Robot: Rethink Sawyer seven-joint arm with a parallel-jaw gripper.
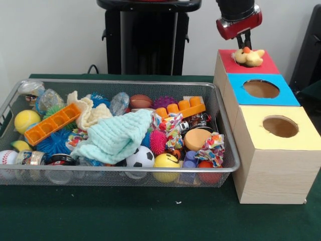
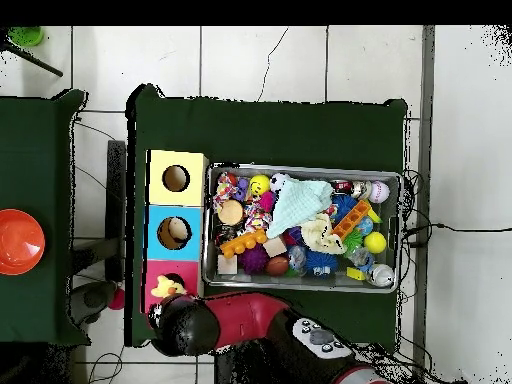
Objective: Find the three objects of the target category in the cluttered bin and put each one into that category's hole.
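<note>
My gripper (image 1: 245, 41) hung right over the red-topped section (image 1: 263, 66) of the wooden three-hole box, and the small yellow plush duck with an orange beak (image 1: 249, 57) sat directly beneath it. The duck lay on that red top, covering the spot where the hole would be, so I could not see the hole in the front view. My dark fingers reached down to about the duck's orange beak; whether they touched it, I could not tell, and I could not tell whether they were spread or closed.

Next to the red section sat the blue-topped section (image 1: 281, 97) with its round hole open, and beyond that the pale yellow-topped section (image 1: 306, 131), hole open too. From overhead, the duck (image 2: 166, 289) showed on the red top (image 2: 184, 268), just beside the round black end of my arm (image 2: 180, 324).

Beside the box stood the silver wire mesh bin (image 1: 224, 131), crammed full. A mint green knitted cloth (image 1: 115, 136) sprawled across its middle. Against the cloth's lower edge lay a black and white soccer ball (image 1: 140, 156), and just beside that a yellow smiley ball (image 1: 166, 161). An orange plastic tray with compartments (image 1: 52, 123) lay on the side of the cloth away from the box.
</note>
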